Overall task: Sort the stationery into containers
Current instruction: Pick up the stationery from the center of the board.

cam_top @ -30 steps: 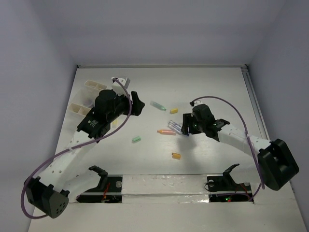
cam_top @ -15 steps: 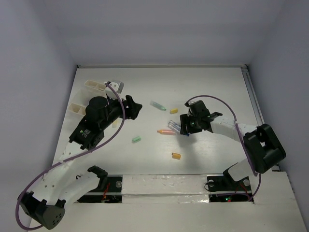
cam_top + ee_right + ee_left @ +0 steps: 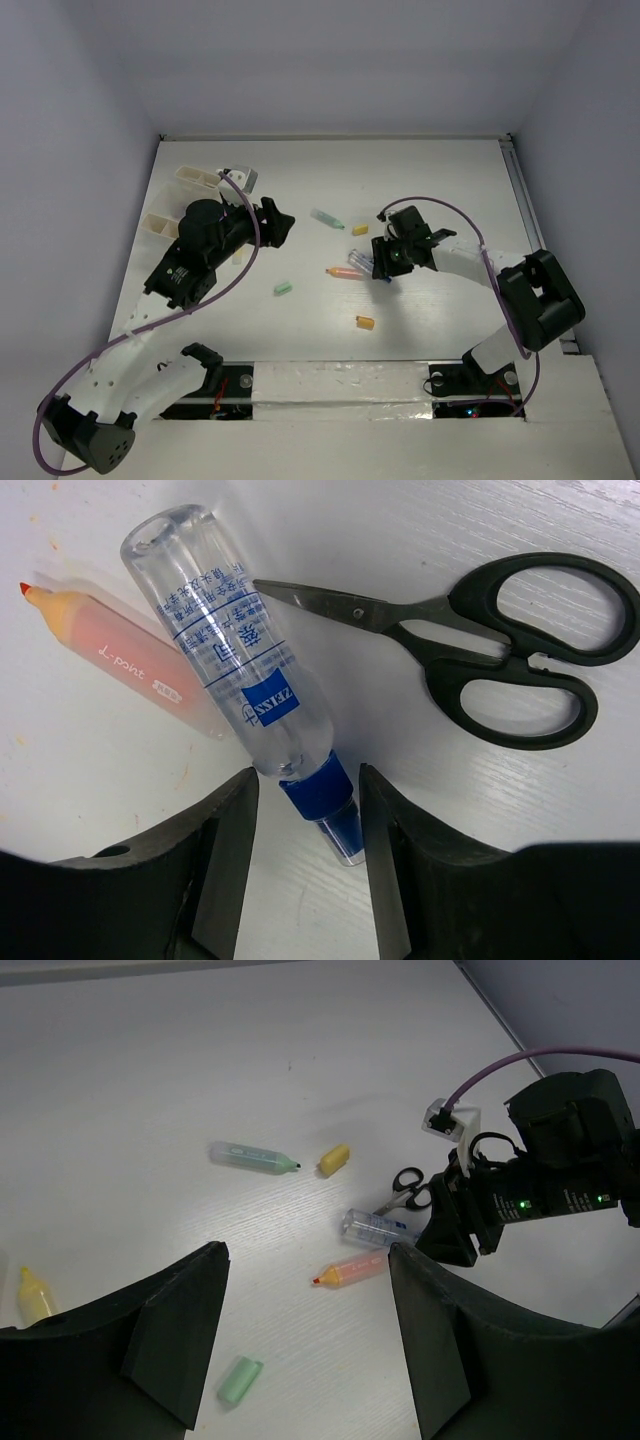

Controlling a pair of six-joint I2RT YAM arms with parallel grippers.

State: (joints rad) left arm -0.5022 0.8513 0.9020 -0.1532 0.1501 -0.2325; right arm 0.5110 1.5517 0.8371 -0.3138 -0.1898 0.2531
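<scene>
Top view: left gripper (image 3: 283, 222) sits left of centre, with the bins (image 3: 193, 178) at the far-left edge. The right gripper (image 3: 384, 268) is low over mid-table items.

Left wrist: fingers (image 3: 175, 1340) spread wide, nothing btwn them. A green marker (image 3: 255, 1157) and yellow eraser (image 3: 334, 1160) lie beyond.

Right wrist: fingers (image 3: 222, 870) apart either side of the clear tube's (image 3: 230, 640) blue cap, not pinching it. The scissors (image 3: 510, 650) and orange marker (image 3: 130, 660) lie against the tube.

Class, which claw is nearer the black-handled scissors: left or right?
Right. The right claw sits beside the scissors, straddling the blue-capped bottle; the left claw is far off.
</scene>
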